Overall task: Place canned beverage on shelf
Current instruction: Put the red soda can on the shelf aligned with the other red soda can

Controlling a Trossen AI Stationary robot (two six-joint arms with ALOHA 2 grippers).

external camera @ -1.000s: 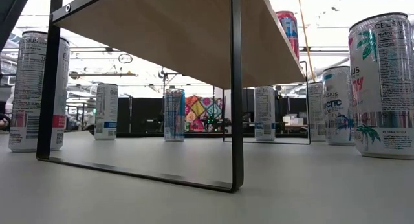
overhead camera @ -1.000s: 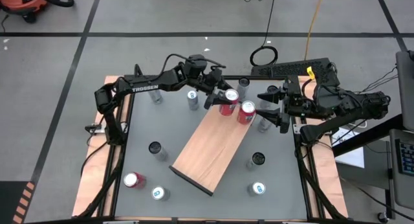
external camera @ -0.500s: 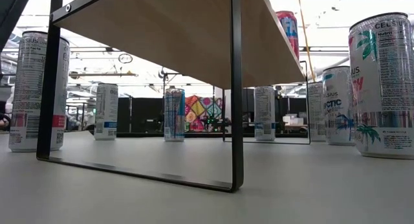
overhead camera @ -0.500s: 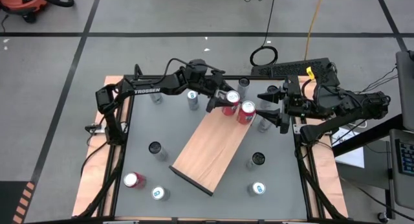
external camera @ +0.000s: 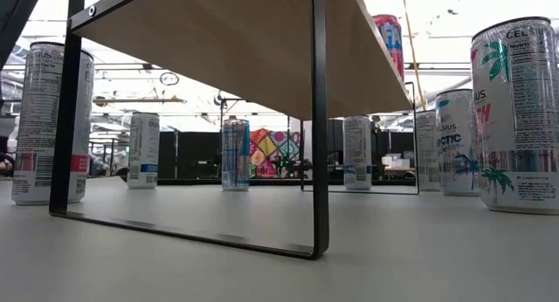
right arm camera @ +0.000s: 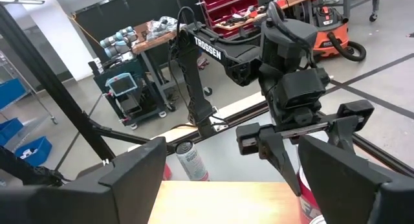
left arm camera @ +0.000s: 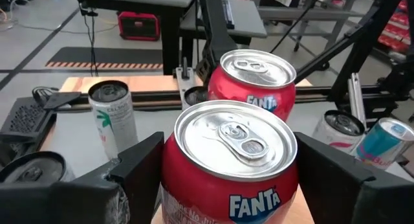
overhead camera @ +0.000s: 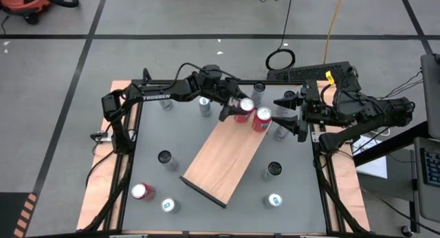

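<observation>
The red aluminium Fanta can (left arm camera: pixel 228 166) stands upright between the fingers of the left gripper (overhead camera: pixel 232 107), its long axis vertical, at the far end of the flat light-brown wooden shelf (overhead camera: pixel 223 155). In the high view this end of the board lies toward one o'clock and the can sits near its eleven-o'clock corner. The left wrist view shows a dark finger on either side of the can's body, with a sliver of space on each flank, so the jaws bracket the can rather than visibly pinch it; whether the pads touch I cannot tell. My judgement is that the can already rests on the board and the coming move is a straight pull-back toward nine o'clock, along the line of the arm.

What matters for that retreat is the second red Fanta can (overhead camera: pixel 262 119), upright on the same end of the shelf, just beside the first toward three o'clock. It lies on the far side of the held can from the left arm, so a backward withdrawal should clear it.

The left arm reaches in low from the desk's (overhead camera: pixel 155 138) nine o'clock edge, forearm nearly level. The right gripper (overhead camera: pixel 290 114) hovers at three o'clock of the second can, jaws spread wide and empty, pointing at nine o'clock.
</observation>
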